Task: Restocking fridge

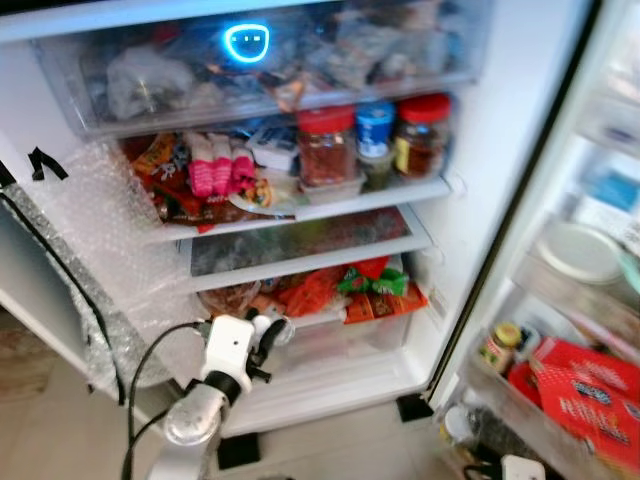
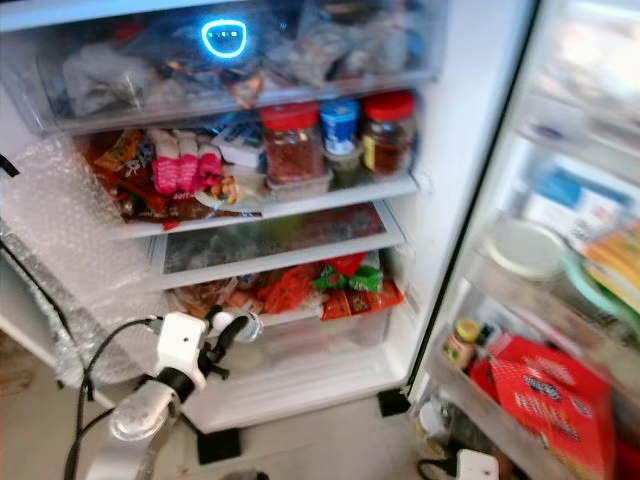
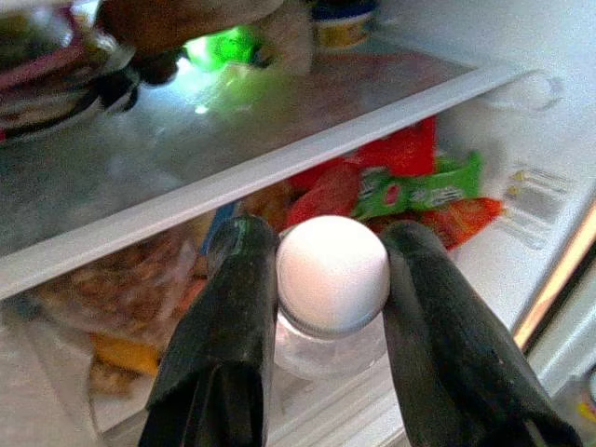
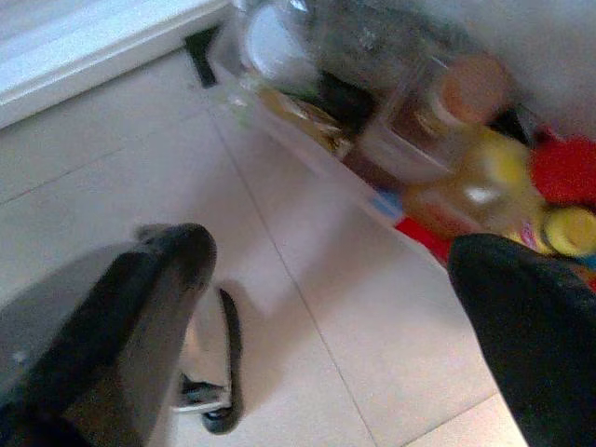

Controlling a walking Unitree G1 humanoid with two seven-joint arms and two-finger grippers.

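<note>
The fridge stands open before me. My left gripper is raised in front of the bottom drawer, shut on a small clear bottle with a white cap. The two black fingers press on either side of the cap. Behind it lie red, green and orange snack packets under a glass shelf. My right gripper hangs low over the tiled floor, open with nothing between its fingers.
Jars with red and blue lids and pink packets fill the middle shelf. The top drawer holds bags. Bubble wrap drapes at the left. The door rack at the right carries red boxes and bottles.
</note>
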